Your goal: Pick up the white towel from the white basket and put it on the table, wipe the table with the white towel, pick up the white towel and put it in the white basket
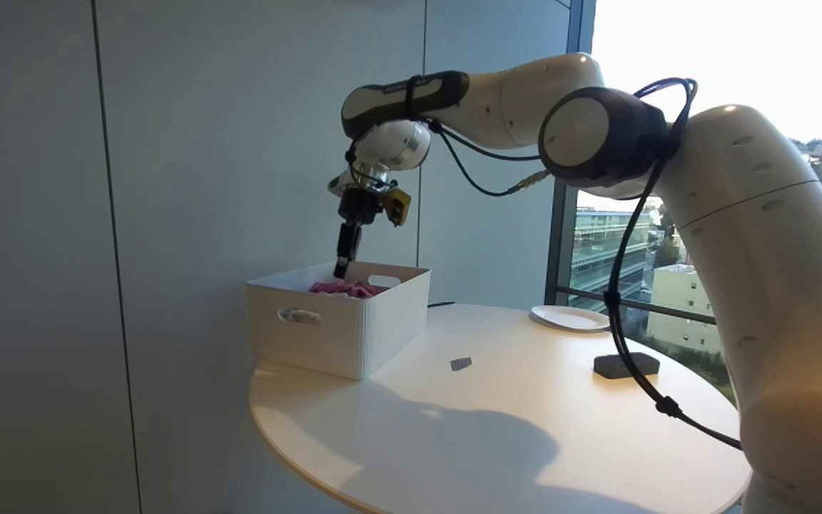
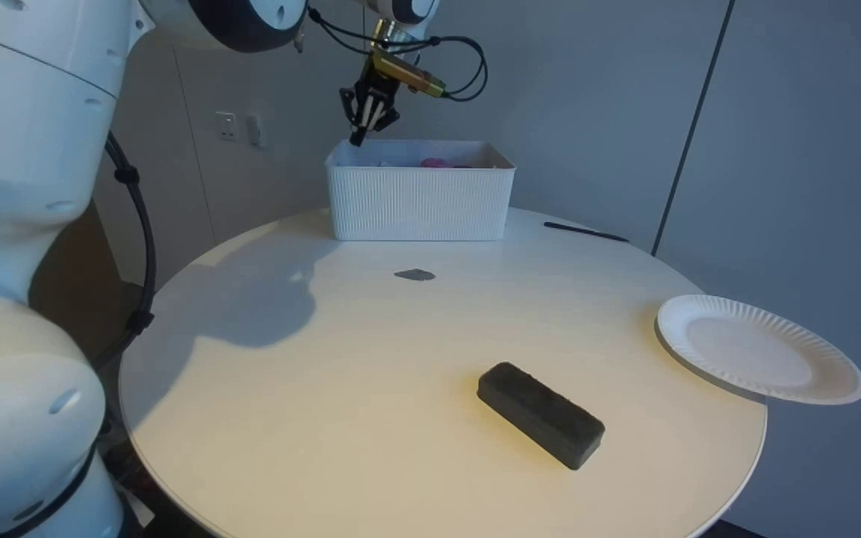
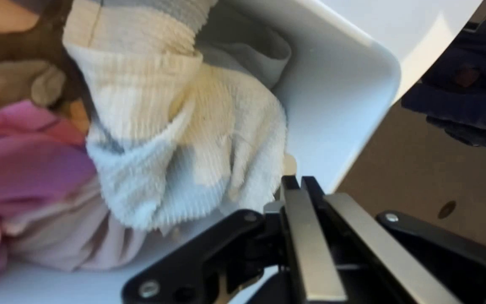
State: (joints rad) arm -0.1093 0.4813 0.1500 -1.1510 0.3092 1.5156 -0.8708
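Observation:
The white towel (image 3: 201,139) lies crumpled inside the white basket (image 3: 331,80) in the wrist view, close to a corner. The basket also shows in both exterior views (image 1: 311,335) (image 2: 419,202), standing on the round table (image 1: 496,400); its walls hide most of the towel there. My gripper (image 3: 301,182) has its fingers almost together, with only a thin gap and nothing between them. In both exterior views the gripper (image 1: 340,273) (image 2: 358,139) points down at one end of the basket, its tips about at rim height. In the wrist view the tips appear beside the towel, near the basket wall.
Pink cloth (image 3: 32,169) and other fabrics share the basket. On the table are a grey flat piece (image 2: 415,275), a black block (image 2: 541,415), a thin black stick (image 2: 586,232) and a white plate (image 2: 752,351) overhanging the edge. A wall stands behind the basket.

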